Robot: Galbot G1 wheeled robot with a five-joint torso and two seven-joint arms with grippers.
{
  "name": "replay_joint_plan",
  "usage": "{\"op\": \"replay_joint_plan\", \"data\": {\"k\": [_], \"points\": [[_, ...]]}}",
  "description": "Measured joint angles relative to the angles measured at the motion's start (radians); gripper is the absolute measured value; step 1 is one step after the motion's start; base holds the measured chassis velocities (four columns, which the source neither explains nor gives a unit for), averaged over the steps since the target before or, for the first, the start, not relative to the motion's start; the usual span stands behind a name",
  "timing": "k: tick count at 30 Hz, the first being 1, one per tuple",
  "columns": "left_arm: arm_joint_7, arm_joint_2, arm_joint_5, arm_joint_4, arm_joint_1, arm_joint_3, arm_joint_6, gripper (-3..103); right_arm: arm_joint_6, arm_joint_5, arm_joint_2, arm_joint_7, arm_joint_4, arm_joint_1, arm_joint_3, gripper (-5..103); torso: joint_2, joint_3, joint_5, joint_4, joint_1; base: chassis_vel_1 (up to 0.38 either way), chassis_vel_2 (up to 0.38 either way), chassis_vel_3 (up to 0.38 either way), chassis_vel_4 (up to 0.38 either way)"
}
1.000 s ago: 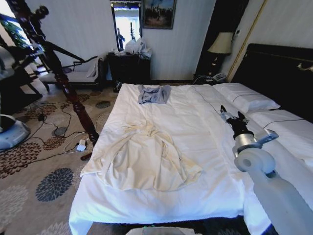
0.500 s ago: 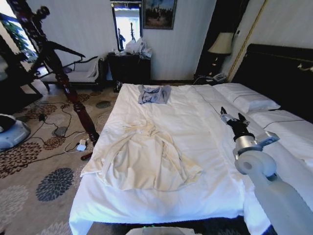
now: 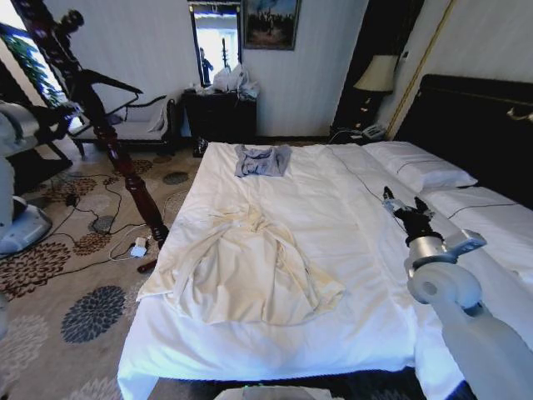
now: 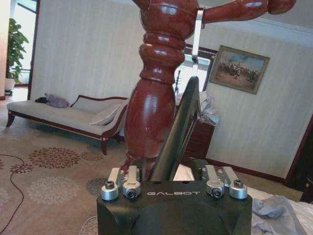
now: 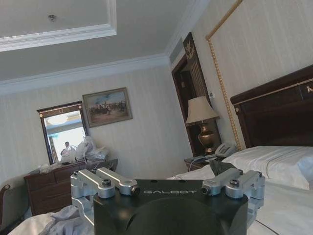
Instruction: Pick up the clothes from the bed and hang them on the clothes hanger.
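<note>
Beside bed, wooden stand blocks hanger.

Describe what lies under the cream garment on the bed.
The clothes lie spread and wrinkled on the bed, white sheet showing on most sides of them. One edge droops over the bed's side. Anything beneath the fabric is covered and cannot be seen.

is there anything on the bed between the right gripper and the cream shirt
Nothing visible. The right gripper hovers over bare white sheet of the bed, and the clothes lie across open sheet. The grey-blue garment lies farther off, out of that line.
</note>
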Motion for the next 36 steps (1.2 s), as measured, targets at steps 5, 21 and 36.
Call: {"op": "replay_joint_plan", "data": {"k": [5,21,36], "points": [[0.018,0.014,-0.02,-0.018,0.032,-0.022,0.0,32,0.0,0.0,-0.001,0.001,0.0,0.001,-0.001,100,0.0,0.0,-0.0001,-0.0002,0.0,0.0,0.0,0.0,0.0],[0.039,0.012,-0.133,-0.153,0.055,-0.053,-0.087,20,0.004,-0.004,-0.003,0.004,-0.004,0.003,-0.007,100,0.0,0.0,-0.0001,0.0001,0.0,0.0,0.0,0.0,0.0],[0.074,0.024,-0.207,-0.484,0.262,-0.114,-0.153,20,0.013,-0.011,0.008,0.019,-0.053,0.032,-0.067,100,0.0,0.0,0.0001,0.0,0.0,0.0,0.0,0.0,0.0]]}}
